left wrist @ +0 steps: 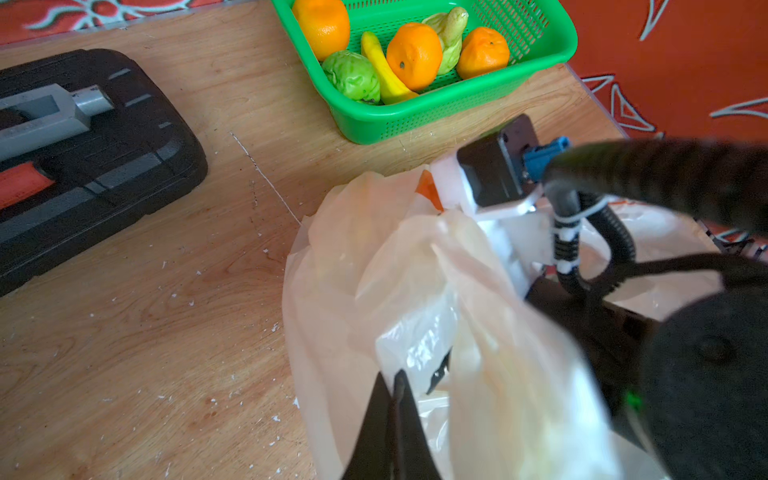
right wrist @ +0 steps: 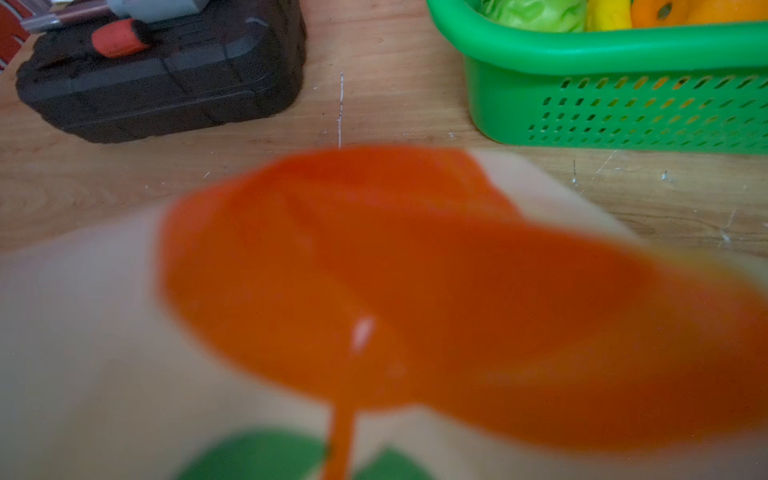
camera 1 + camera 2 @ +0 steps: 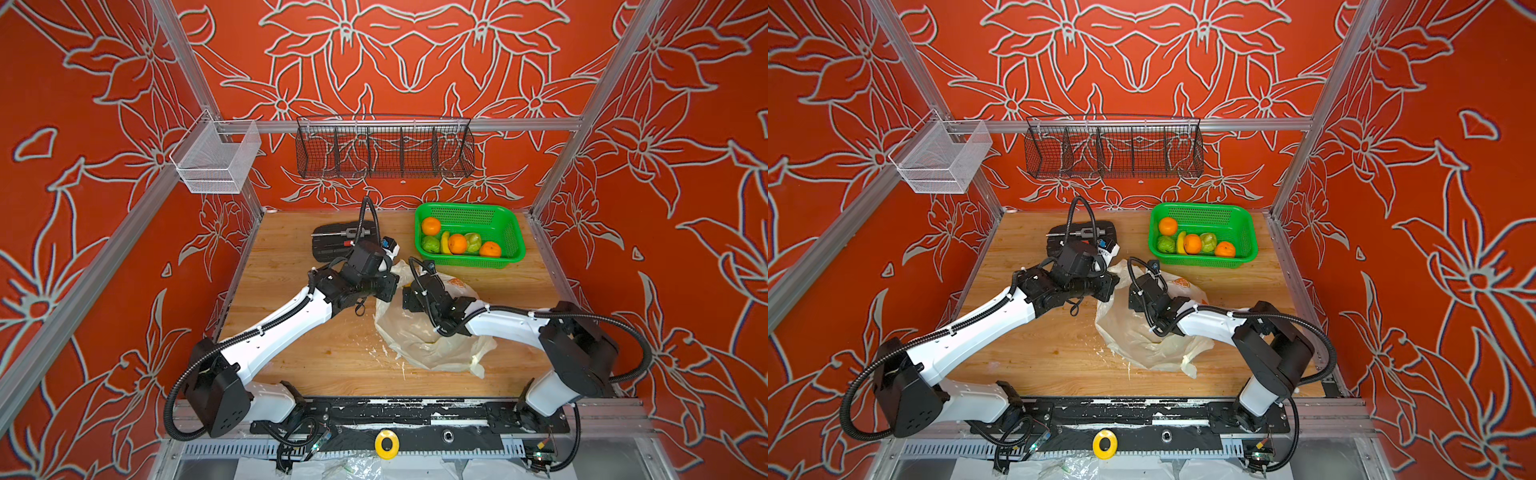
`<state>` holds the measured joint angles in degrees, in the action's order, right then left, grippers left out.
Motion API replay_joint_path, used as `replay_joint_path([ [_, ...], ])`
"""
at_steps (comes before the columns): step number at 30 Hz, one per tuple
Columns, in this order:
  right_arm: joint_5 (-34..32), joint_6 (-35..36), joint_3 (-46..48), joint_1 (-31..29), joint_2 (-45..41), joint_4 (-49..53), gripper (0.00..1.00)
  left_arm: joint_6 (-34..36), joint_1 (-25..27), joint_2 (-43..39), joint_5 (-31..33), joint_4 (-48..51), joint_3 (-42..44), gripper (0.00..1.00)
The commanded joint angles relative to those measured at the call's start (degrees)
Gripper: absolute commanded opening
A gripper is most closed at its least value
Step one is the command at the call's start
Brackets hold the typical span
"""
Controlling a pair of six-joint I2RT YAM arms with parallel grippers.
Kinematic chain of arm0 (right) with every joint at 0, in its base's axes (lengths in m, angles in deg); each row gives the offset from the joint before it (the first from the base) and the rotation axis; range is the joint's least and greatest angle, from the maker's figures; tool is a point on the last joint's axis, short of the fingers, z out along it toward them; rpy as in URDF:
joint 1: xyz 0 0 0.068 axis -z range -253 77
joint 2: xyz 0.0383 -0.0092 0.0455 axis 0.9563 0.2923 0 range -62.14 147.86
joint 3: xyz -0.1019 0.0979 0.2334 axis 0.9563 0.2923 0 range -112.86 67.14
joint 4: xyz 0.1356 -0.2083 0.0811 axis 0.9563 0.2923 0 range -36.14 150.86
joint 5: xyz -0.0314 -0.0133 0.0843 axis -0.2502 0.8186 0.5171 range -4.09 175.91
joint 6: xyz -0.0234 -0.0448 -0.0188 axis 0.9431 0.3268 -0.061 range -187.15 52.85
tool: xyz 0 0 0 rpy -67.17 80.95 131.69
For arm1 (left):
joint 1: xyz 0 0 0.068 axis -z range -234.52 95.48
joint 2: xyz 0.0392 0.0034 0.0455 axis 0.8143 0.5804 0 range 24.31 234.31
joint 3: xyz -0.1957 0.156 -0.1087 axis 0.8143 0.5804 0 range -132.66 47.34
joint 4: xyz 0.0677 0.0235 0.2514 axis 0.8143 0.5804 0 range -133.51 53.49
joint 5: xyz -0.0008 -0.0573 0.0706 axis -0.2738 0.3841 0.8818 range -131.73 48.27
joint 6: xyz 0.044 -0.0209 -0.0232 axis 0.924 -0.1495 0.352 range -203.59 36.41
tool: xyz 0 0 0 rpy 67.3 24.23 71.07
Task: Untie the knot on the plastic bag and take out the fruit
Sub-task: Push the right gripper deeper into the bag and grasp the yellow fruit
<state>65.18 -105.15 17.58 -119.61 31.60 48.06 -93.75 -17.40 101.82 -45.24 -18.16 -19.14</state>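
Jaws: left gripper (image 1: 390,386) clamped on plastic bag (image 1: 353,257) rim, right gripper hidden inside bag, cannot tell | knot: none visible | fruit (image 3: 457,243): several in green basket (image 3: 469,212) | remainder: unseen

Probably a robot test booth: aluminium frame (image 3: 519,124), red flower-printed walls (image 3: 415,62), wooden tabletop (image 3: 311,353).

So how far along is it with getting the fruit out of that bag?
Still under way: the plastic bag looks untied, its mouth gaping, and fruit already lies in the green basket. In hand: the left gripper is pinched shut on the bag's rim, while the right gripper appears to reach inside, jaws hidden. Left: I cannot tell whether any fruit remains in the bag.
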Motion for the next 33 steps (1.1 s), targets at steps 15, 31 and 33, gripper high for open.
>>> replay_joint_path([
  [15,-0.1,-2.1,-6.1,6.0,10.7,-7.8,0.87,0.0,-0.3,0.6,-0.5,1.2,-1.7,0.00],
  [31,8.5,-1.1,-10.0,7.1,15.1,-7.4,0.72,0.2,-0.3,1.0,-0.3,1.6,-2.1,0.00],
  [33,8.6,-1.1,-9.8,7.2,14.3,-7.0,0.65,0.2,-0.3,1.0,-0.3,1.5,-2.0,0.00],
])
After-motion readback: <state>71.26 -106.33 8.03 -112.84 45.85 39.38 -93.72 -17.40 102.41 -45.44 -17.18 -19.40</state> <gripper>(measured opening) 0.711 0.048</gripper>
